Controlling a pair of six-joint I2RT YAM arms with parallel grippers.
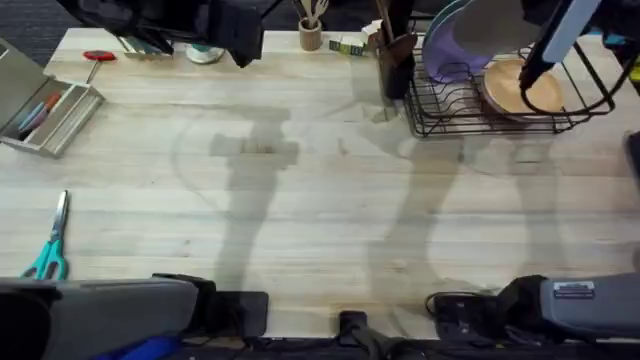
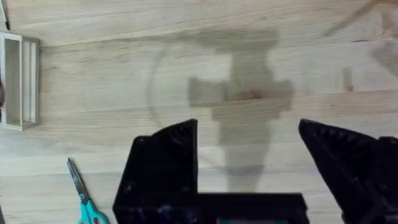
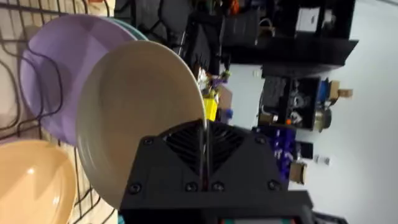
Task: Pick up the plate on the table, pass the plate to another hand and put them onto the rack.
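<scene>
Right wrist view: your right fingers (image 3: 204, 140) are clamped on the white plate's (image 3: 140, 112) rim, holding it upright over the rack (image 1: 470, 110), beside the lavender plate (image 3: 59, 74). Your left fingers (image 2: 249, 155) hang apart above the desk (image 2: 186, 62).
</scene>
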